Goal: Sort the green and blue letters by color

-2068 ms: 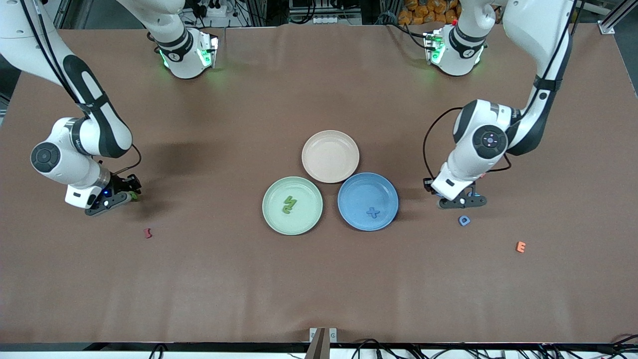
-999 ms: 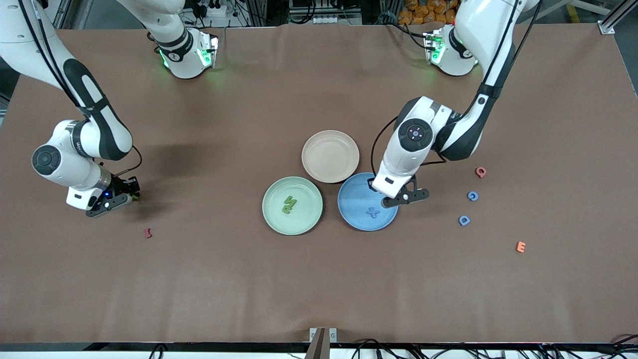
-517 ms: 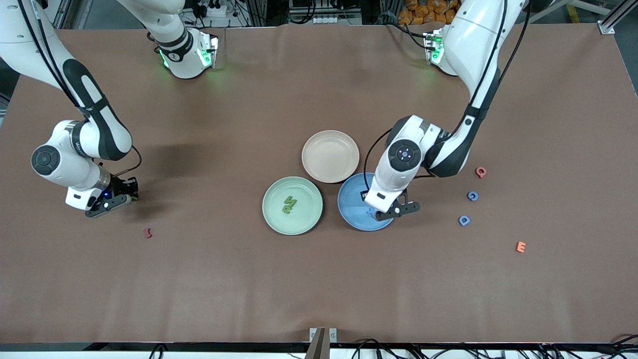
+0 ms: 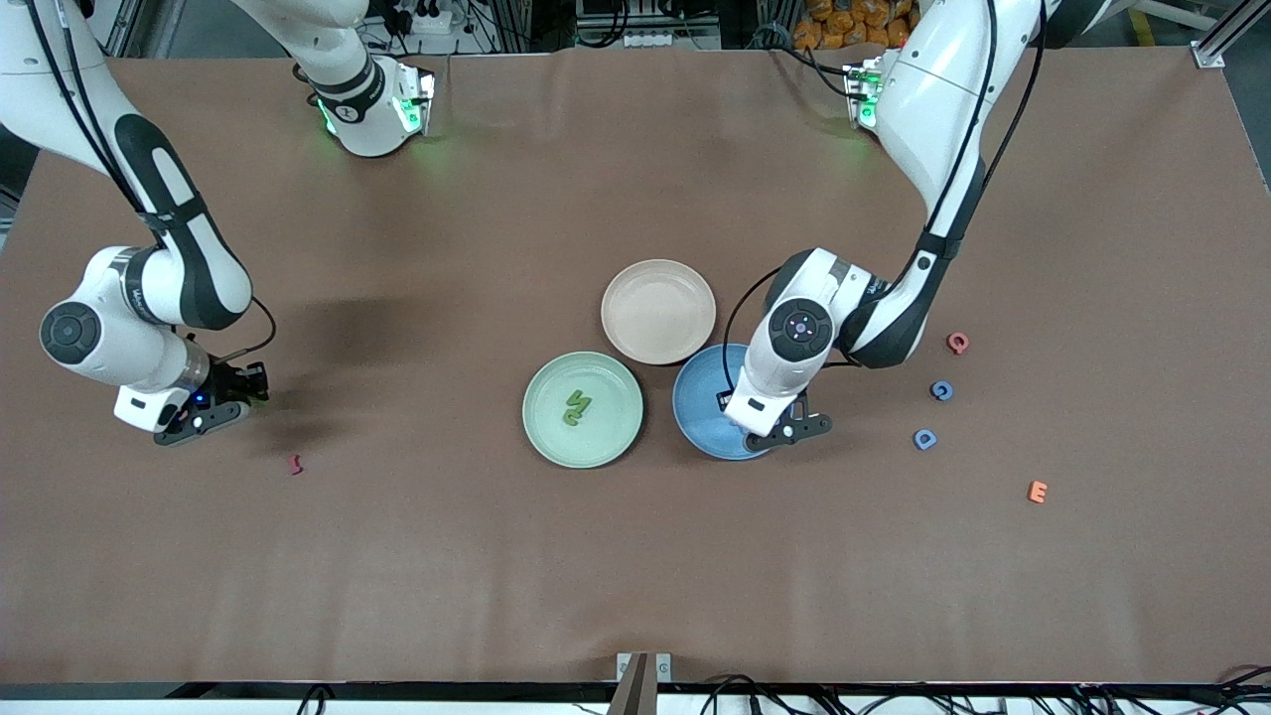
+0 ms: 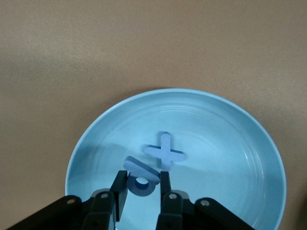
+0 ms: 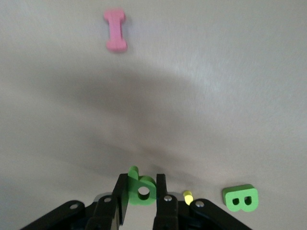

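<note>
Blue letter (image 5: 140, 178), flat piece with a round hole, sat tilted on edge between my left gripper's (image 5: 143, 186) fingers, both pads pressed to its sides, low over the blue plate (image 5: 230, 139) and just beside the X (image 5: 164, 152) lying there. Judged it featherlight, slightly soft foam: it would not break, but could twist or cling to a pad. Best hold looked to be across its thin faces at the straight stem, not over the hole. Green letter (image 6: 140, 190) was pinched the same way in my right gripper (image 6: 141, 184), low at the right arm's end of the table, with a B (image 6: 241, 198) and a yellow scrap (image 6: 188, 195) close by and a pink I (image 6: 115, 30) well apart. Two green pieces (image 4: 576, 406) lay in the green plate (image 4: 616, 382). Two blue ones (image 4: 941, 391) (image 4: 925, 439) waited on the table toward the left arm's end; the beige plate (image 4: 657, 310) held nothing.
</note>
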